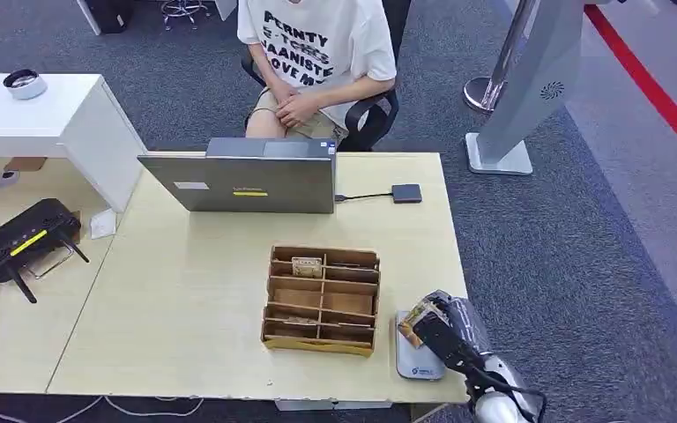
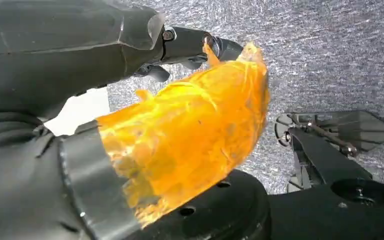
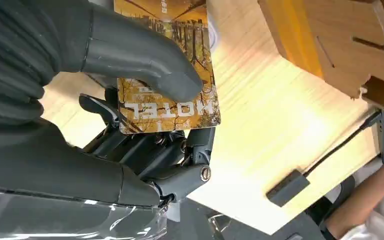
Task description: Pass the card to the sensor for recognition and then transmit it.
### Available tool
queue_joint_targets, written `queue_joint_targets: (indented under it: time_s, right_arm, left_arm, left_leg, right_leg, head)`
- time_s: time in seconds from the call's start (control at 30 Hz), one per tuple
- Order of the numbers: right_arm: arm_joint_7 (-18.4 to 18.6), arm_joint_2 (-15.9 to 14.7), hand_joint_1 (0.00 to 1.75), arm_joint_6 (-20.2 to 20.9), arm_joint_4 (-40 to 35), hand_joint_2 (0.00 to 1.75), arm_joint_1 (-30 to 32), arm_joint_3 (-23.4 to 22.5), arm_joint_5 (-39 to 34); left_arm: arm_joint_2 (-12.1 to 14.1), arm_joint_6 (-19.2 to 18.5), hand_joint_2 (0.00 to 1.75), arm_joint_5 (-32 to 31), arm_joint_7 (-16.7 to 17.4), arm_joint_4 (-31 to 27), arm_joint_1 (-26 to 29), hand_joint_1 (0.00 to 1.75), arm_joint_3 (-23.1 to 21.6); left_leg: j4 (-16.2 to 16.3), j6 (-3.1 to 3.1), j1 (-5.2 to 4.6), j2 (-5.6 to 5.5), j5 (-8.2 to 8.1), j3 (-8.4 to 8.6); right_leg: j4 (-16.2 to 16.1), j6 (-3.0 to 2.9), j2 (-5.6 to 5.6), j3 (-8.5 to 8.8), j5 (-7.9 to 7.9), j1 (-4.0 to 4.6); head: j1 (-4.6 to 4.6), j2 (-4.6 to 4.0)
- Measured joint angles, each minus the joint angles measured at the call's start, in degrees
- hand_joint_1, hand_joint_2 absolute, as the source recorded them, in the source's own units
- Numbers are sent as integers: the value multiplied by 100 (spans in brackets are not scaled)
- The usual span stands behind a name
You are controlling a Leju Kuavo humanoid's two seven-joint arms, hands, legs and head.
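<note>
Card (image 3: 167, 95): pinched in the right hand (image 1: 432, 328) between thumb and fingers, printed side with "HOTEL" up, at the near right corner of the table (image 1: 185, 300).
Sensor (image 1: 416, 359): flat white reader on the table, just beside the wooden box (image 1: 322, 300); card held over its top end — touching or only hovering, cannot tell.
Right hand fingers (image 3: 145, 155): closed on the card, thumb pressing from above.
Left hand (image 2: 190, 45): hanging down by the floor, behind an orange cover — fingers open or closed, cannot tell.
Done: card picked up and brought to the sensor, judged from its place.
Left: recognition perhaps in progress, no sign visible; then handing over, probably to the person (image 1: 317, 53) seated behind the laptop (image 1: 247, 181).
Risk: thin card, may slip in the pinch.
</note>
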Motion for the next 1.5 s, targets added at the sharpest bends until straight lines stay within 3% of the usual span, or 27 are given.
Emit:
queue_joint_targets:
  time_s: [1.0, 1.5]
  right_arm:
    - [107, 111, 175, -83, 295, 175, -203, 72, 136]
    - [155, -105, 175, -26, 238, 175, 74, 22, 149]
  left_arm:
    - [0, -17, 0, 0, 0, 4, -4, 0, 0]
    - [7, -9, 0, 31, 0, 7, 2, 0, 0]
  left_leg:
    - [0, -1, 2, 1, -4, 1]
    - [0, -5, 1, 1, -8, 3]
  right_leg:
    - [0, -1, 1, 0, -6, -1]
    - [-2, -1, 1, -1, -6, -1]
  head:
    - [2, 0]
    - [0, 0]
